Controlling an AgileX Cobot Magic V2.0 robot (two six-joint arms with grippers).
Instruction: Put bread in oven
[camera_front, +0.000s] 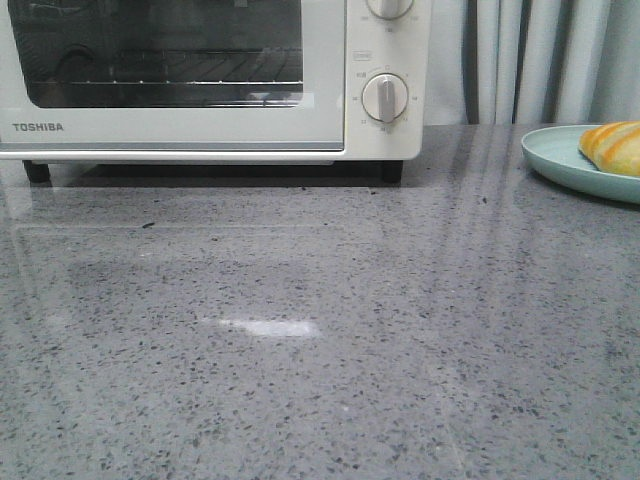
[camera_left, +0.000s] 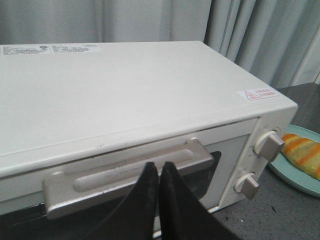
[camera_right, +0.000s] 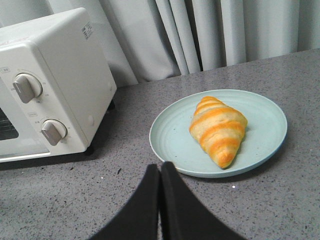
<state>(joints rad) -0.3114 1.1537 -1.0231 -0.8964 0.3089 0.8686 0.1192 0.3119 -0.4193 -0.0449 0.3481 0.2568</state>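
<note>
The bread (camera_right: 219, 129), an orange and cream striped croissant roll, lies on a pale blue plate (camera_right: 172, 137); it also shows at the right edge of the front view (camera_front: 612, 146) and in the left wrist view (camera_left: 303, 154). The cream-white TOSHIBA oven (camera_front: 330, 80) stands at the back left with its glass door closed. My left gripper (camera_left: 159, 166) is shut and empty, just in front of the oven's door handle (camera_left: 100, 177). My right gripper (camera_right: 160, 166) is shut and empty, above the counter near the plate's rim. Neither gripper shows in the front view.
The grey speckled counter (camera_front: 320, 340) stretches in front of the oven. Two round dial knobs (camera_front: 386, 98) are on the oven's right panel. Grey curtains (camera_front: 540, 60) hang behind the counter. The plate (camera_front: 560, 158) is to the right of the oven.
</note>
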